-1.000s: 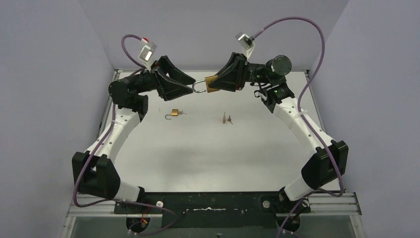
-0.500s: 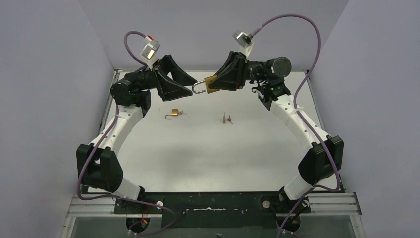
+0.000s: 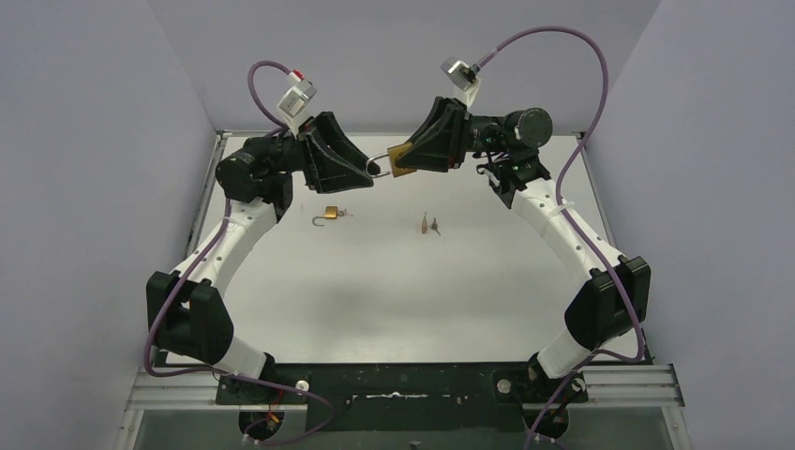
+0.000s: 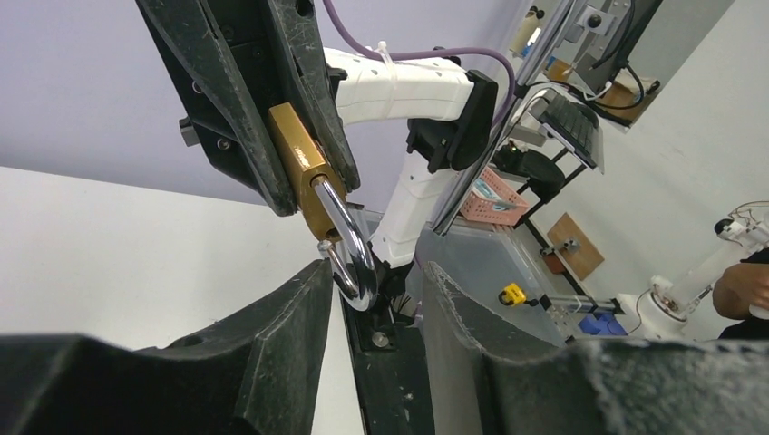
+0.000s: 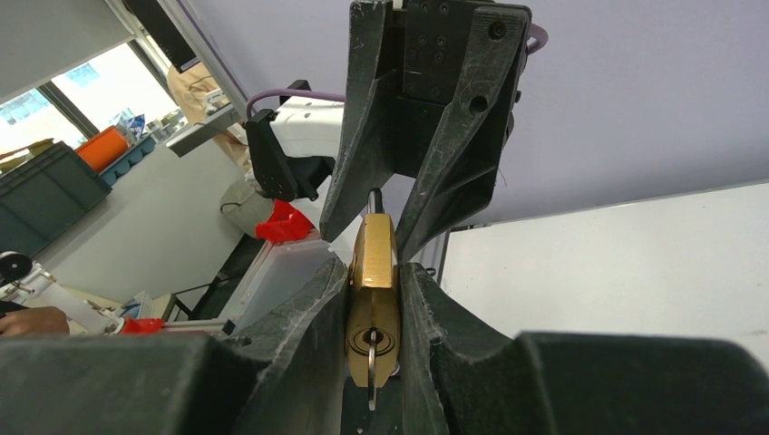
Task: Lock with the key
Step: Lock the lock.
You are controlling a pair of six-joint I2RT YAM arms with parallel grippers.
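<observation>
Your left fingers [image 4: 272, 335] have slid right and narrowed around the shackle [image 4: 349, 258], still gapped, not pinching; your right fingers [image 5: 299, 317] clamp the brass padlock [image 3: 403, 157] above the far worktop [image 3: 394, 281], its long axis running left-right.

Brass padlock [image 5: 373, 294] clamped in right end effector [image 5: 374, 272], key [image 5: 371, 373] in keyhole [image 5: 366, 343]; left end effector [image 5: 372, 237] straddles shackle [image 5: 374, 200].

White bench [image 3: 394, 281], enclosed by lavender walls [image 3: 94, 141]. A small brass padlock [image 3: 327, 215] lies on it, below and nearer than the left end effector [image 3: 373, 171]. Loose keys [image 3: 429, 224] lie below the right end effector [image 3: 405, 159], well apart from that padlock. A pink basket [image 4: 494, 195] stands beyond the left end effector.
</observation>
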